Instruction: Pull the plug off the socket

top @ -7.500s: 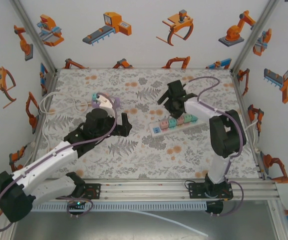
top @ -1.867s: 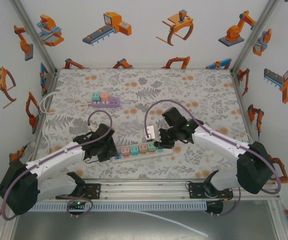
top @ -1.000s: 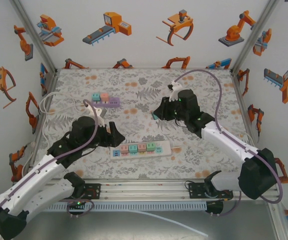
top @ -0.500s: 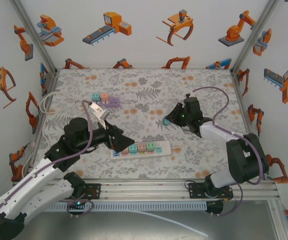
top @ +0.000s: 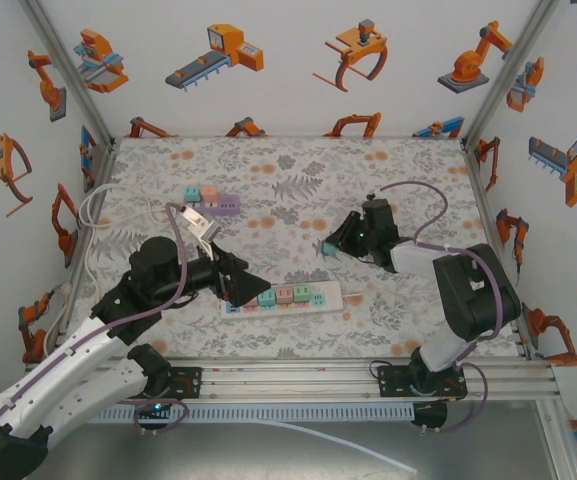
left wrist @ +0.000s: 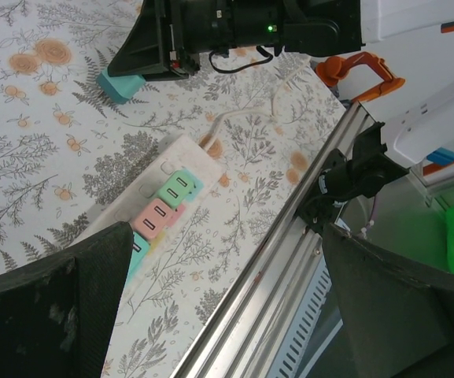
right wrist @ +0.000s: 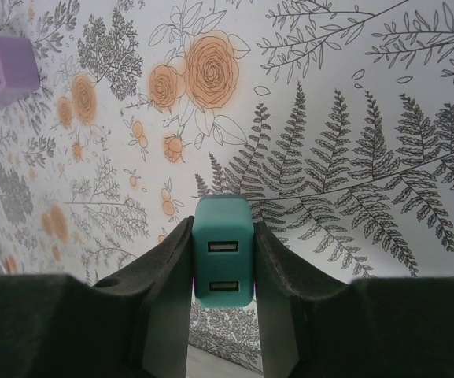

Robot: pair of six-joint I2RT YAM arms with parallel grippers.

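My right gripper (right wrist: 223, 268) held the teal plug (right wrist: 223, 236) fast, the power strip (top: 303, 295) well off beside my open left gripper (top: 240, 284).

A robot lab cell: left arm (top: 98, 335) and right arm (top: 468, 300) bolted to an aluminium rail (top: 298, 378), white walls (top: 288, 100) printed with orange robot pictures (top: 218, 55), floral table cover (top: 298, 180).
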